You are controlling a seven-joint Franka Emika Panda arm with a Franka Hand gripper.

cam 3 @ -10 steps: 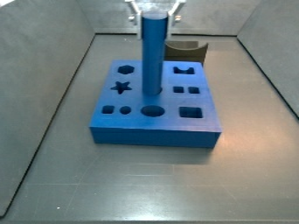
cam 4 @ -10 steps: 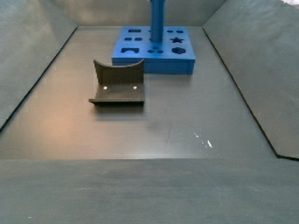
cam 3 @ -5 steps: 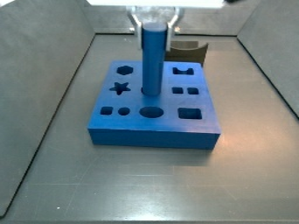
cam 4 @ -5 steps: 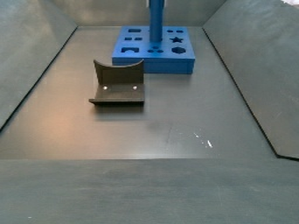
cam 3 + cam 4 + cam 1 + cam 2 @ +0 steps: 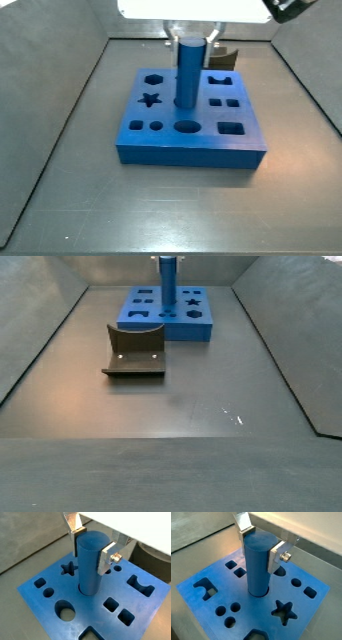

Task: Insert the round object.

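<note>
A smooth, matte blue cylinder, the round object (image 5: 90, 559), stands upright with its lower end set into a round hole near the middle of a flat blue block (image 5: 47, 607); both wrist views show the rim of that hole ringing the base of the peg (image 5: 258, 562). The gripper (image 5: 92, 546) is clamped on the upper part of the peg, its flat silver fingers (image 5: 109, 558) pressed against opposite sides just below the peg's flat, circular top. The block's top face is cut with shaped holes: a star (image 5: 283, 610), small squares and rectangles, round and oval openings, and a notched slot (image 5: 140, 584) near one corner. In a side view the peg (image 5: 191, 68) rises tall from the block (image 5: 187, 148), with a large empty oval hole (image 5: 186, 127) in the row nearest the front edge, and the gripper (image 5: 193, 35) is seen at the peg's top under a bright, blown-out patch. In a side view from the opposite end, the block (image 5: 171, 314) sits at the far end of a dull grey tabletop (image 5: 174, 446) enclosed by grey walls, and the peg (image 5: 168, 280) runs out of the top of the picture. In front of the block, nearer the camera, stands the fixture (image 5: 134, 351), a dark L-shaped bracket on a base plate.
</note>
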